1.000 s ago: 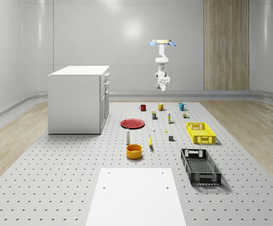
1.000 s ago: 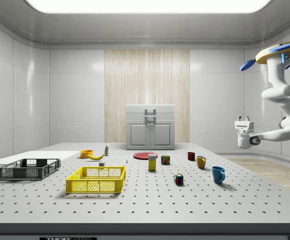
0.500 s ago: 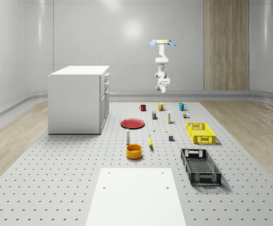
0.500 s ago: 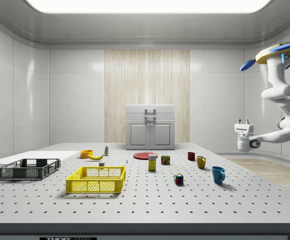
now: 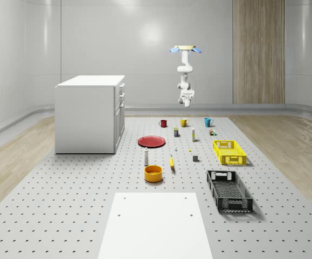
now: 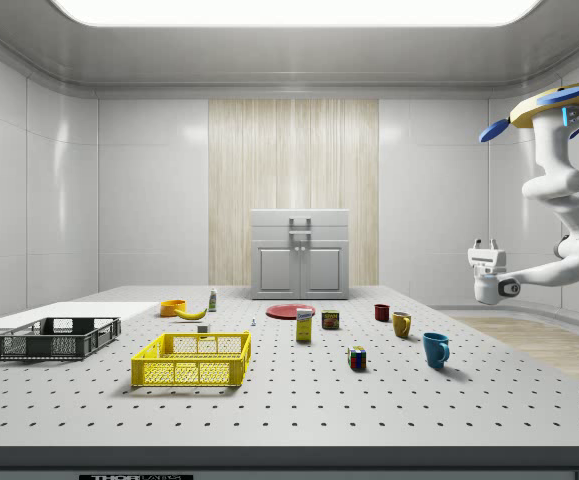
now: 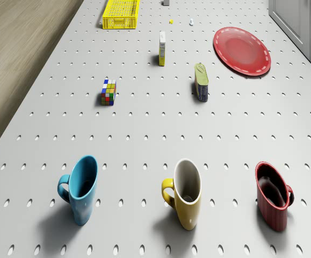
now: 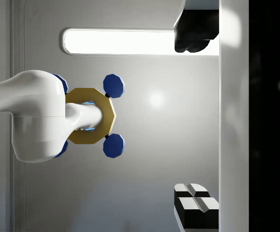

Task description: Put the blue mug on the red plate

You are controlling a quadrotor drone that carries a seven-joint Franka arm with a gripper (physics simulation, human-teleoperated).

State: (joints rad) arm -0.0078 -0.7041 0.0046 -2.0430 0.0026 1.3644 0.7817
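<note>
The blue mug (image 5: pixel 208 122) (image 6: pixel 435 349) (image 7: pixel 82 188) stands upright at the far end of the perforated table (image 5: pixel 80 205), in a row with two other mugs. The red plate (image 5: pixel 152 141) (image 6: pixel 291 311) (image 7: pixel 241 50) lies flat nearer the white cabinet, with nothing on it. The drone (image 5: pixel 186 49) (image 6: pixel 554 103) (image 8: pixel 89 116) hovers high behind the mug row. Its arm hangs down and bends back up. My gripper (image 5: pixel 186 95) (image 6: pixel 484 242) (image 8: pixel 194 116) is open and holds nothing. It points upward, well above the mugs and apart from them.
A yellow mug (image 7: pixel 185 193) and a red mug (image 7: pixel 273 201) stand beside the blue one. A Rubik's cube (image 7: pixel 108 92), a can (image 7: pixel 201 82) and a small box (image 7: pixel 162 48) lie between mugs and plate. A white cabinet (image 5: pixel 89 113), yellow crate (image 5: pixel 229 151), black crate (image 5: pixel 229 190) and orange bowl (image 5: pixel 153 173) stand further along.
The wrist and gripper have hardly moved. The drone and all table objects have stayed where they were.
</note>
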